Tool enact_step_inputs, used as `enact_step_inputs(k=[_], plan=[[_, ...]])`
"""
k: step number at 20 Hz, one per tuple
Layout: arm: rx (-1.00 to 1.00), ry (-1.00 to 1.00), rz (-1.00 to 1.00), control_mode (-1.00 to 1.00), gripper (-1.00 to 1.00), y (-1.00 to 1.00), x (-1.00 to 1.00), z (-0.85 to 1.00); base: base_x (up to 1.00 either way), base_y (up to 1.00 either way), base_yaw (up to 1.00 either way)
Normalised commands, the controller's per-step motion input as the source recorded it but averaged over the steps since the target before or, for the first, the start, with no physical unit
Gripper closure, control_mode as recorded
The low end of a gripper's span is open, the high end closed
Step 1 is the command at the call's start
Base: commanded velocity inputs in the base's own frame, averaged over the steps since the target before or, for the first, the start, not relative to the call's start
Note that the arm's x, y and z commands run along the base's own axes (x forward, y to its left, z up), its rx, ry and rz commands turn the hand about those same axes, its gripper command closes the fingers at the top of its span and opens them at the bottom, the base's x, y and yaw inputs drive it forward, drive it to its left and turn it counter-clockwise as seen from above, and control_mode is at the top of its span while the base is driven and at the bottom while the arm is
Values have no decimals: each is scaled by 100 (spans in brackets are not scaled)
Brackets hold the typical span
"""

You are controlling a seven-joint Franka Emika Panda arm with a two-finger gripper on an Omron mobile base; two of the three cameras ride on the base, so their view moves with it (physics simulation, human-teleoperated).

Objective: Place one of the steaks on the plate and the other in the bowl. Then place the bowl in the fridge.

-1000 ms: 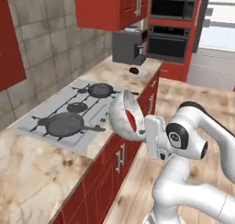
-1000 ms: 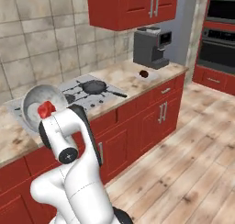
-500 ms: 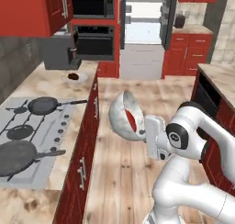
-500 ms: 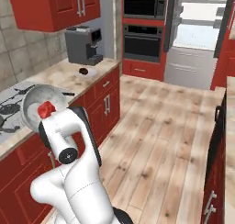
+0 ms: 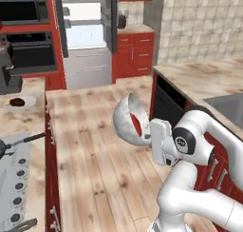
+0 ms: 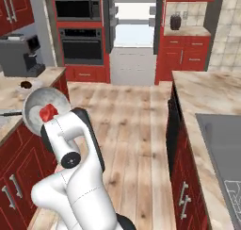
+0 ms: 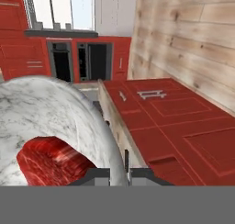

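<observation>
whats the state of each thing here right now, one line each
round light grey marbled bowl: held off the counter, tipped on its side
flat dark-red steak: inside the bowl
second dark steak: lying on the white plate
claw: shut on the bowl's rim
tall grey steel-look fridge: doors open

Bowl (image 7: 55, 108) marbled grey, glossy; steak (image 7: 48, 161) raw, red; floor (image 5: 99, 145) wood planks.

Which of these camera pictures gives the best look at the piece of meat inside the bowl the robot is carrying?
The hand view: the steak lies close up in the tilted bowl, its red marbling plain. The left base view shows only a thin red sliver past the bowl's rim. The right base view shows a small red patch in the bowl's mouth.
</observation>
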Motion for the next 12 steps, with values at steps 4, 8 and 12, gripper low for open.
enact_step_inputs(k=[4,8,12], plan=[[0,0,0,100,100,0,0,0,75,52,-49],[0,0,0,100,100,0,0,0,80,74,-44],[0,0,0,100,100,0,0,0,77,91,-37]])
